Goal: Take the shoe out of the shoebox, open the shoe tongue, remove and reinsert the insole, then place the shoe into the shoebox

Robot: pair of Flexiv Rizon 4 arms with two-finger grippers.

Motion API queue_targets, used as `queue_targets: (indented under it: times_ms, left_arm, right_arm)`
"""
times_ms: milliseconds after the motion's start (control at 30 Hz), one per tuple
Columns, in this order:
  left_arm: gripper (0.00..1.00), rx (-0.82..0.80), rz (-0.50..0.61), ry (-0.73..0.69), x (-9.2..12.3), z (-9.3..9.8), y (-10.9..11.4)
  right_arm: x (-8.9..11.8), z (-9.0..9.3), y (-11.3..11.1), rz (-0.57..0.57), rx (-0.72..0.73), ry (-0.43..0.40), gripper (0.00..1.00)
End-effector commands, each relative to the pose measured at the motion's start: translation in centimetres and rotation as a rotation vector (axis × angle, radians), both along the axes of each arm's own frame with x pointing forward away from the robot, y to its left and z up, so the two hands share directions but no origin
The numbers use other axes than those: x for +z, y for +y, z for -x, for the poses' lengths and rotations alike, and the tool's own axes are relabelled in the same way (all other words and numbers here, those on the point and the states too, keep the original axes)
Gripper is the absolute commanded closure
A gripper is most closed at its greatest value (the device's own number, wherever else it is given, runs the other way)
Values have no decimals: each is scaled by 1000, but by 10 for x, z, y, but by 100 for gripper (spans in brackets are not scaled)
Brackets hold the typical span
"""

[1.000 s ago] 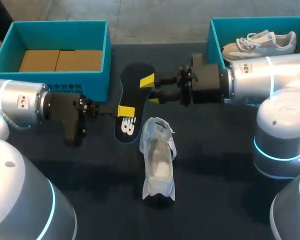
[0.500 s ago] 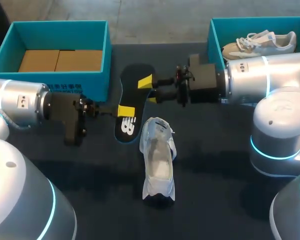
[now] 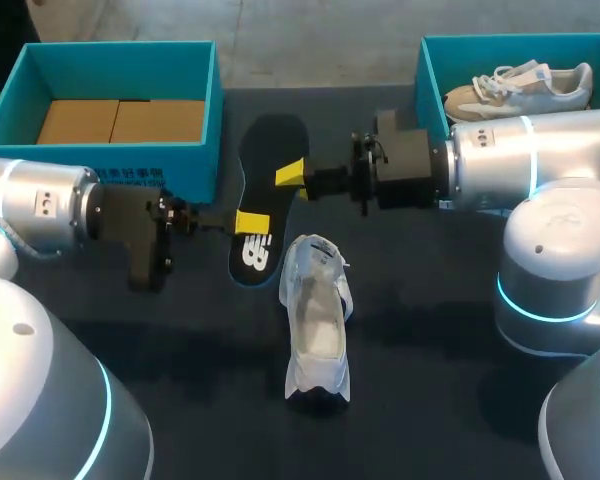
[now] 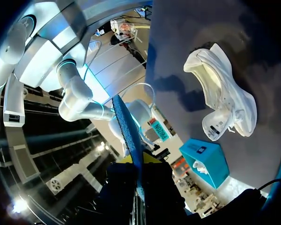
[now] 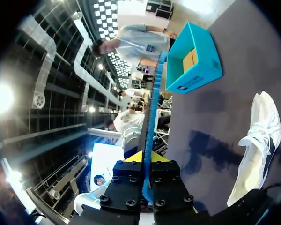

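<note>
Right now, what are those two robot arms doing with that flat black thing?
They are holding the black insole between them. The left pincer is shut on it near one end, and the right pincer is shut on it farther along. The white shoe lies on the table beside the insole, out of its box. The blue shoebox at the left holds only brown cardboard.

a dark table [image 3: 430, 400] fills most of the frame. at the upper left, two brown cardboard pieces [image 3: 155, 121] lie flat side by side, touching along one edge. at the upper right, a teal box [image 3: 427, 75] holds a beige sneaker [image 3: 520, 88] with white laces, its toe toward the frame's left.
</note>
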State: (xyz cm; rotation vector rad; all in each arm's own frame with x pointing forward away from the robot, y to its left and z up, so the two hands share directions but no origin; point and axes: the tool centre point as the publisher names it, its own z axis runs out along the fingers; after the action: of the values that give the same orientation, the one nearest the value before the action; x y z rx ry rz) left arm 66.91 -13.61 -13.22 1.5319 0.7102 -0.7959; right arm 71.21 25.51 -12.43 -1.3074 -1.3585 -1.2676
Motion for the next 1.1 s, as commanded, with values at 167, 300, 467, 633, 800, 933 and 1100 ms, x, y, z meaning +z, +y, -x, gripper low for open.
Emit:
queue_targets:
  times_ms: [167,300,467,633,800,933,1100]
  left_arm:
    - [100,3,2,-2,0,0,-1]
    - [95,-5,-2,2,0,1,-1]
    - [0,-5,-5,25,-1,0,4]
    - [0,18,-29,56,-2,-1,19]
    - [0,41,-80,93,-1,-1,42]
    - [0,57,-124,131,7,-1,59]
    - [0,70,-213,192,21,-4,77]
  right_arm:
    - [0,4,4,0,1,-3,100]
    - [0,5,5,-1,4,-5,100]
    - [-1,6,6,-3,11,-9,100]
    - [-5,6,1,-11,17,-14,100]
    - [-11,6,-6,-15,27,-14,100]
    - [-18,6,-11,-1,47,-14,100]
    - [-30,7,-17,6,54,-2,100]
